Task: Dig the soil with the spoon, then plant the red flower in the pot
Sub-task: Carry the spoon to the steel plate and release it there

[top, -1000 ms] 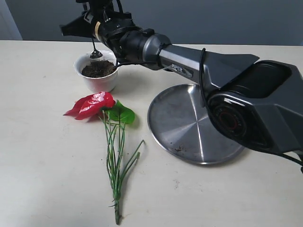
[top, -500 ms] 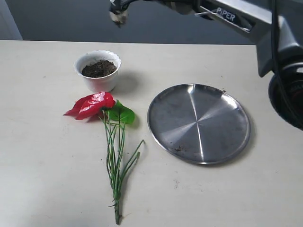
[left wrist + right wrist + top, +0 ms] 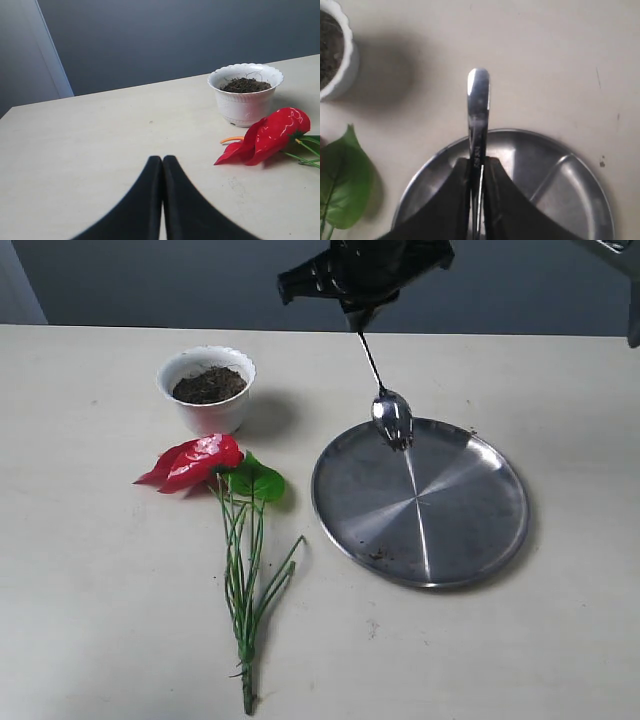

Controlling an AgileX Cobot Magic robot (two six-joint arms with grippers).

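Note:
My right gripper (image 3: 360,312) hangs above the table's far side, shut on the handle of the silver spoon (image 3: 392,417). The spoon points down, its bowl just over the far left rim of the steel plate (image 3: 450,510). In the right wrist view the spoon (image 3: 478,100) sticks out from the gripper (image 3: 477,162). The white pot (image 3: 206,390) stands at the far left with dark soil (image 3: 208,385) in it. The red flower (image 3: 195,462) lies flat in front of the pot, stems toward the near edge. My left gripper (image 3: 162,159) is shut and empty, short of the flower (image 3: 270,137) and pot (image 3: 245,97).
The round steel plate has a few dirt crumbs near its front left rim (image 3: 378,556). The flower's green leaf (image 3: 255,481) lies between bloom and plate. A dark wall runs behind the table's far edge.
The right arm has left the pot, swung right with the spoon and come over the plate's far rim. Pot, flower and plate have not moved.

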